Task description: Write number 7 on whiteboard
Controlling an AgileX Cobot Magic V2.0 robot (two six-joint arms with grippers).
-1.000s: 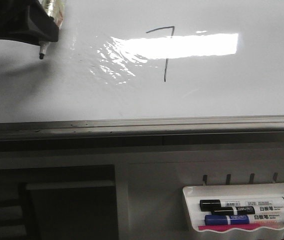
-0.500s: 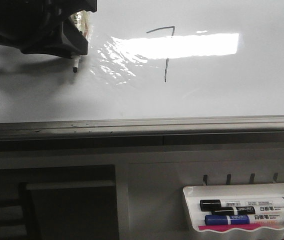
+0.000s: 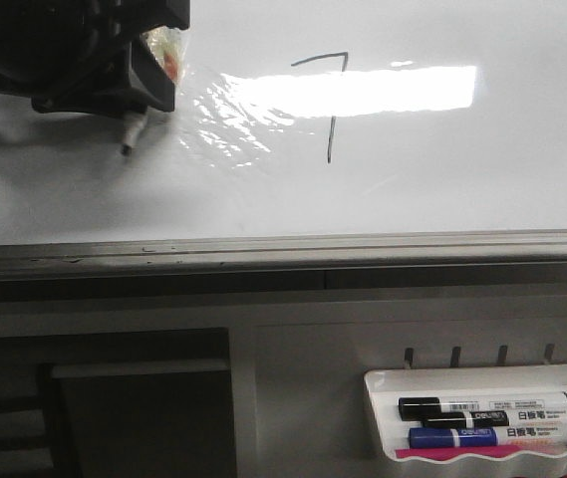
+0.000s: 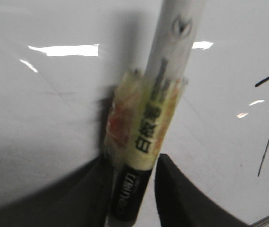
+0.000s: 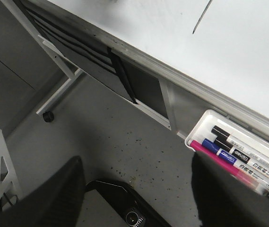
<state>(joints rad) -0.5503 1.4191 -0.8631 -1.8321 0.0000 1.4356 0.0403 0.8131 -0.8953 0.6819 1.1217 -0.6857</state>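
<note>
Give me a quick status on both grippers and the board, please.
Left gripper shut on marker, beside the number 7. Right gripper open, empty, below the whiteboard. Nothing blocking.

Whiteboard [image 5: 247,52] with a dark stroke [image 5: 202,17] — below it, marker tray [image 5: 201,126] — spread right gripper [image 5: 139,194] over grey floor [image 5: 101,137]

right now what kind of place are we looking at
Probably an office or lab writing station: a framed whiteboard bearing a hand-drawn number 7, with a marker tray hung below.
</note>
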